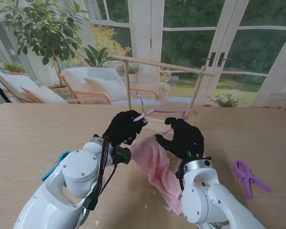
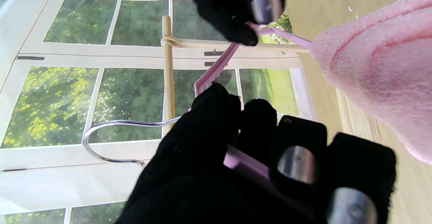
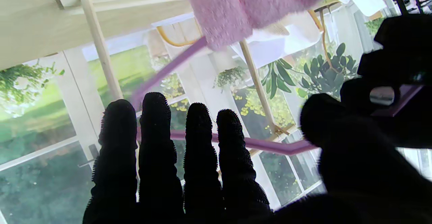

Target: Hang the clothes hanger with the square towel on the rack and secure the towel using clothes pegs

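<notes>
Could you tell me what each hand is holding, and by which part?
The left hand grips the pink hanger near its hook end. The right hand is open near the hanger's other arm, and its fingers look fairly straight.

The towel (image 1: 155,164) is soft, fuzzy pink cloth. The hanger (image 2: 216,68) is smooth purple plastic with a shiny metal hook (image 2: 111,133). The rack (image 1: 162,64) is pale wood.
</notes>
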Controlling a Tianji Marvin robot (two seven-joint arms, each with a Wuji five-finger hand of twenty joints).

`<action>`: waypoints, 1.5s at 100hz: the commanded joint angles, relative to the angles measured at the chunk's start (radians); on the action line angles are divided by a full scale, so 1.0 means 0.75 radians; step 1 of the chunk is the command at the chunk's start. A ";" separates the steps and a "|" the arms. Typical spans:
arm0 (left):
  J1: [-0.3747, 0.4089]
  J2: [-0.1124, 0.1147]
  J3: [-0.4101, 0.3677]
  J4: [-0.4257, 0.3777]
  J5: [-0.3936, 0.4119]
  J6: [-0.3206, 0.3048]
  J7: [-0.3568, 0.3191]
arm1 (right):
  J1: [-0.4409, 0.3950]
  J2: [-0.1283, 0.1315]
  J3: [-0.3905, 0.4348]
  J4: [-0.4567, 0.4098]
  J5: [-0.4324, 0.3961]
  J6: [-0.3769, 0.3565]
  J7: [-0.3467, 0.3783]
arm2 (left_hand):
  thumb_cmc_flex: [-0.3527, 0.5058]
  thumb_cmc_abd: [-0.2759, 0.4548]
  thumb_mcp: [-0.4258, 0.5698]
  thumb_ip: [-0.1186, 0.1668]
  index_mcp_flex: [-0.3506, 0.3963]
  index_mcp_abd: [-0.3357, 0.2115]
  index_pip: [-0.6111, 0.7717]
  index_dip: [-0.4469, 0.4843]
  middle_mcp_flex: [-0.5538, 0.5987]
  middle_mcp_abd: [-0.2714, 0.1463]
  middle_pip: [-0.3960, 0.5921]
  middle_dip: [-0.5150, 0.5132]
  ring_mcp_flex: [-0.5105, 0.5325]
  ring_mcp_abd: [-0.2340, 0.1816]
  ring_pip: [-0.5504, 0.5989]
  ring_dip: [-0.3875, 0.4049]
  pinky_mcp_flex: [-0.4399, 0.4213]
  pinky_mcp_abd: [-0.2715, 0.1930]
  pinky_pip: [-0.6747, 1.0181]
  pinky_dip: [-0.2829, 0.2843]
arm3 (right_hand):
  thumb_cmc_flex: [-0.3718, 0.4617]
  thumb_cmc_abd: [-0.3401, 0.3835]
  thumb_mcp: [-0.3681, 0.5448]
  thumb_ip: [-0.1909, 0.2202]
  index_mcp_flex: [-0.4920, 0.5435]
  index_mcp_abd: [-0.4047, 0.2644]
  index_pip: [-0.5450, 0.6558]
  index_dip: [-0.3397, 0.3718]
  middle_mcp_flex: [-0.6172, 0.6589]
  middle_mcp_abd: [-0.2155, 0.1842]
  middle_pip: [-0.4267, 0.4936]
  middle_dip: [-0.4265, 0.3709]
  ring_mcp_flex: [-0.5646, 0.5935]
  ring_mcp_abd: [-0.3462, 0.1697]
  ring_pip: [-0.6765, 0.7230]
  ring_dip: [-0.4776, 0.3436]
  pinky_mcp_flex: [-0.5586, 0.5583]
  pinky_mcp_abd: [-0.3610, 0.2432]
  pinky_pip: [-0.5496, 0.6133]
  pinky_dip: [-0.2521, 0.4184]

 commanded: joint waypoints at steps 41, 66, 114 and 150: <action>-0.060 -0.021 -0.007 -0.091 -0.021 0.056 0.007 | -0.075 0.006 -0.048 0.108 0.044 0.059 0.038 | 0.083 0.056 -0.015 0.054 0.010 -0.051 0.072 0.020 -0.002 0.025 0.025 0.023 0.103 0.082 0.091 -0.014 0.037 -0.165 0.393 0.098 | -0.342 -0.185 0.109 -0.075 -0.378 0.261 -0.230 -0.018 -0.501 0.128 -0.134 -0.105 -0.456 0.035 -0.276 -0.159 -0.278 -0.003 -0.416 -0.019; -0.064 -0.018 -0.012 -0.122 -0.006 0.083 -0.001 | 0.018 -0.020 -0.138 0.246 0.123 0.110 -0.028 | 0.083 0.056 -0.015 0.054 0.013 -0.051 0.074 0.020 0.000 0.023 0.025 0.023 0.105 0.082 0.092 -0.015 0.037 -0.166 0.393 0.099 | -0.251 -0.193 0.093 -0.062 -0.333 0.204 -0.194 0.072 -0.475 0.086 0.004 -0.045 -0.400 0.005 -0.204 -0.129 -0.227 -0.020 -0.400 0.041; -0.085 -0.027 -0.005 -0.078 0.012 0.087 0.019 | -0.028 -0.099 -0.097 0.204 0.308 -0.066 -0.326 | 0.082 0.055 -0.015 0.054 0.012 -0.052 0.072 0.019 -0.001 0.025 0.023 0.023 0.105 0.082 0.092 -0.016 0.037 -0.165 0.393 0.099 | 0.246 -0.189 0.540 -0.135 0.482 -0.419 0.637 0.170 0.659 -0.060 0.164 0.006 0.504 0.000 0.273 0.026 0.273 0.029 0.230 0.008; -0.098 -0.026 0.020 -0.004 0.088 0.067 0.015 | -0.019 -0.116 -0.053 -0.033 0.364 -0.132 -0.361 | 0.081 0.056 -0.015 0.054 0.011 -0.053 0.072 0.018 -0.002 0.027 0.022 0.023 0.105 0.082 0.092 -0.016 0.036 -0.161 0.393 0.100 | 0.234 -0.178 0.615 -0.086 0.450 -0.282 0.741 0.429 0.704 -0.015 0.547 0.235 0.691 0.001 0.655 0.131 0.448 0.002 0.542 -0.001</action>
